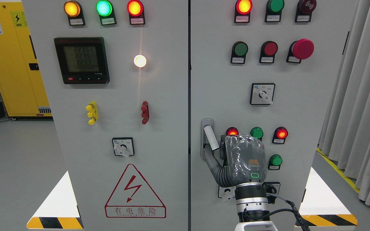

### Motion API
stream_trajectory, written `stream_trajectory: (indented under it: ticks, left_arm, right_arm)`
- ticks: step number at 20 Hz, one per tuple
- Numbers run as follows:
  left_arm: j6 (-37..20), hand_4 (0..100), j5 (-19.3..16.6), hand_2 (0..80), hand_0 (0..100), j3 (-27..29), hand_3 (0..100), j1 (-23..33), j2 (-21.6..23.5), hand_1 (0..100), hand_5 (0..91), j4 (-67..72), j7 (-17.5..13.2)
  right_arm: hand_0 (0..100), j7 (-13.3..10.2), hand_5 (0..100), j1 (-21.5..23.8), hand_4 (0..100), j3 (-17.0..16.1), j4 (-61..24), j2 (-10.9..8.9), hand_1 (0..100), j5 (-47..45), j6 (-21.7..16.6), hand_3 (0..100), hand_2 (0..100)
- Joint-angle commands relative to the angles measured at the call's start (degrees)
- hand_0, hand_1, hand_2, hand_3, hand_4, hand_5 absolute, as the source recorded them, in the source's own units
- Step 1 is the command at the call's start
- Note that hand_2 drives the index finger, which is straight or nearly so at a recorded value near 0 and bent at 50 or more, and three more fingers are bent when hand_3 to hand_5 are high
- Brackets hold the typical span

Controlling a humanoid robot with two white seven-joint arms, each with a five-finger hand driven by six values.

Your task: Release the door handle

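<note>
The silver door handle (pixel 210 137) sits at the left edge of the right cabinet door (pixel 300 106), its lever swung out and tilted from its recess. My right hand (pixel 218 150), wrapped in clear plastic, comes up from the bottom edge with its back toward the camera. Its thumb (pixel 211 159) reaches left to the lower end of the lever, and its curled fingers (pixel 233 141) press against the lever's right side. The hand is shut on the handle. The palm side is hidden. My left arm does not show.
The left cabinet door (pixel 120 128) carries a meter (pixel 81 60), lamps, a rotary switch (pixel 123 147) and a red warning triangle (pixel 135 192). Buttons and lamps surround my hand on the right door. A yellow cabinet (pixel 10 57) stands far left, grey curtains (pixel 365 96) at right.
</note>
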Motion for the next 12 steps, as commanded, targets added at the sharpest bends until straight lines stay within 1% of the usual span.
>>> stream_trajectory:
  ticks: [1, 12]
  left_arm:
    - [0.0, 0, 0.0, 0.0, 12, 0.0, 0, 0.0, 0.0, 56, 0.0, 0.0, 0.0]
    - [0.0, 0, 0.0, 0.0, 12, 0.0, 0, 0.0, 0.0, 56, 0.0, 0.0, 0.0]
  right_arm:
    - [64, -0.1, 100, 0.0, 100, 0.0, -0.3, -0.04, 49, 0.0, 0.0, 100, 90]
    - [63, -0.3, 100, 0.1, 100, -0.5, -0.3, -0.12, 50, -0.1, 0.0, 100, 90]
